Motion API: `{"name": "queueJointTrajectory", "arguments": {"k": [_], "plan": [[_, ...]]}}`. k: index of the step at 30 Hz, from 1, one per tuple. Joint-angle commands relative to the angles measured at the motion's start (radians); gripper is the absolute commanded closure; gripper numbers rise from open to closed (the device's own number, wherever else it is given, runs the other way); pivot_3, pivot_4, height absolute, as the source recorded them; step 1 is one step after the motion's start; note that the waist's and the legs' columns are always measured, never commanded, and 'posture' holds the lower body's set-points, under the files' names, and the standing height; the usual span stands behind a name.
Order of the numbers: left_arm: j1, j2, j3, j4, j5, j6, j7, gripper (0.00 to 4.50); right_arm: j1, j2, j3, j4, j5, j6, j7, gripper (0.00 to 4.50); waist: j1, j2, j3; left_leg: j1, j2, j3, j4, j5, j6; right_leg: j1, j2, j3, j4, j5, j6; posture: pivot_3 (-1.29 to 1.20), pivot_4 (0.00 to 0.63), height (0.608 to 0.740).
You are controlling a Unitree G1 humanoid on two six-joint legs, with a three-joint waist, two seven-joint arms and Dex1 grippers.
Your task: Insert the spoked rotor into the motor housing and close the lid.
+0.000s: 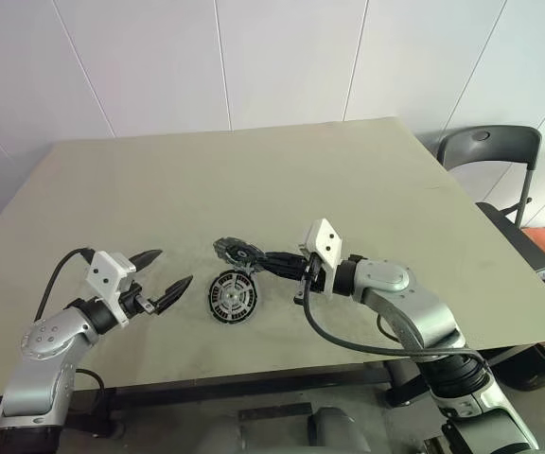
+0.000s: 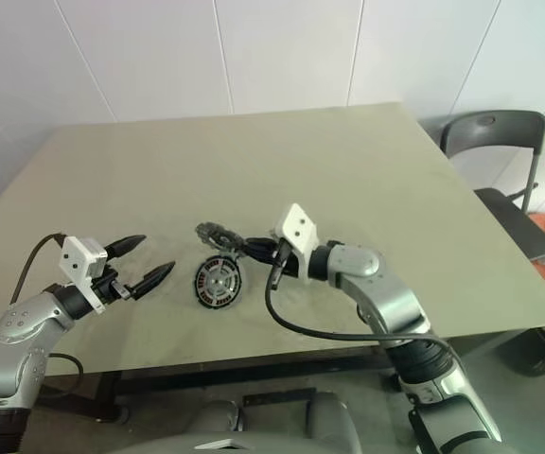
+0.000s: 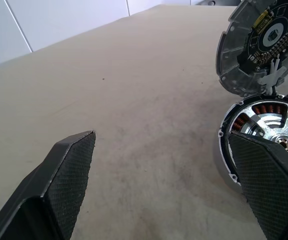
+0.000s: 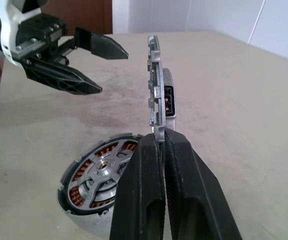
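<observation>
I found the right gripper [image 4: 159,145] clamped on the lid [image 4: 155,90], held on edge above the motor housing [image 1: 232,296] on the worktop [image 1: 254,189], rotor seemingly seated. Left gripper [image 1: 164,279] hung wide open, empty. Next, I judged, the lid needs levelling over the housing.

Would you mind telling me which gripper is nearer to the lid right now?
Right. The right gripper is shut on the lid, holding it on edge above the motor housing. The left gripper hangs open beside the housing, apart from the lid.
</observation>
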Motion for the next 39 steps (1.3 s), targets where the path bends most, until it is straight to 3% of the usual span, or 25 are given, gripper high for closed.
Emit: {"name": "queueJointTrajectory", "arguments": {"k": [1,5,13,20,25,30,39], "plan": [[-0.007,0.013,0.028,-0.005,-0.001,-0.023,-0.004,0.00,-0.028,0.020,0.000,-0.015,-0.009,-0.053,0.029,3.96,0.000,0.000,0.000,0.000,0.000,0.000,0.000,0.000,0.000,0.000,0.000,0.000,0.000,0.000,0.000,0.00,0.000,0.740],[-0.010,0.015,0.030,0.006,-0.001,-0.030,-0.009,0.00,-0.024,0.009,0.021,-0.012,-0.016,-0.076,0.090,2.81,-0.001,0.000,0.000,0.001,0.000,0.000,0.000,0.000,0.000,0.001,0.000,0.000,0.001,0.000,0.000,0.00,0.000,0.740],[-0.010,0.022,0.036,0.025,0.001,-0.048,-0.013,0.00,-0.085,-0.008,0.016,0.054,-0.006,-0.071,0.215,0.02,-0.002,0.000,0.000,0.007,0.000,0.000,0.000,0.000,0.000,0.006,0.000,0.000,0.001,0.000,0.000,0.00,0.000,0.740],[0.000,0.026,0.049,-0.005,-0.007,-0.027,0.007,0.00,-0.215,0.028,-0.004,0.200,-0.017,0.051,0.184,0.02,-0.003,0.000,0.000,0.007,0.000,0.000,0.000,0.000,0.000,0.005,0.000,0.000,0.001,0.000,0.000,0.00,0.000,0.740],[0.002,0.019,0.045,-0.045,-0.023,0.006,0.016,0.00,-0.344,0.126,-0.001,0.352,-0.001,0.124,0.175,0.02,-0.005,0.000,0.000,0.007,0.000,0.000,0.000,0.000,0.000,0.005,0.000,0.000,0.003,0.000,0.000,0.00,0.000,0.740],[0.044,0.005,0.055,-0.090,-0.037,0.023,0.022,0.00,-0.419,0.195,0.066,0.537,-0.079,0.020,0.237,0.02,-0.006,0.000,0.000,0.007,0.000,0.000,0.000,0.000,0.000,0.005,0.000,0.000,0.003,0.001,-0.001,0.00,0.000,0.740],[0.113,-0.002,0.076,-0.121,-0.069,0.025,0.021,0.00,-0.567,0.308,0.062,0.936,-0.178,-0.153,0.285,0.02,-0.008,0.000,0.000,0.008,0.000,0.000,0.000,0.000,0.000,0.004,0.000,0.000,0.007,0.001,-0.001,0.00,0.000,0.740]]}}
